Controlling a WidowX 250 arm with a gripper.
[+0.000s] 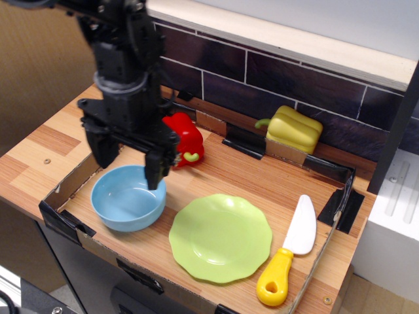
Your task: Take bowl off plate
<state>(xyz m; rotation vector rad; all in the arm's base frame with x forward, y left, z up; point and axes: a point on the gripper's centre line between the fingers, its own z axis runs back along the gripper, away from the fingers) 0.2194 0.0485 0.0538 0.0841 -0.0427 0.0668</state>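
The light-blue bowl sits on the wooden board at the front left, beside the lime-green plate and apart from it. The plate lies flat with nothing on it. My gripper hangs above the bowl's far rim, jaws spread wide and empty, one finger at the bowl's left and the other finger at its right. It holds nothing.
A red toy pepper stands behind the bowl, partly hidden by the gripper. A yellow-green pepper sits at the back right. A toy knife with a yellow handle lies right of the plate. A low black-taped cardboard rim borders the board.
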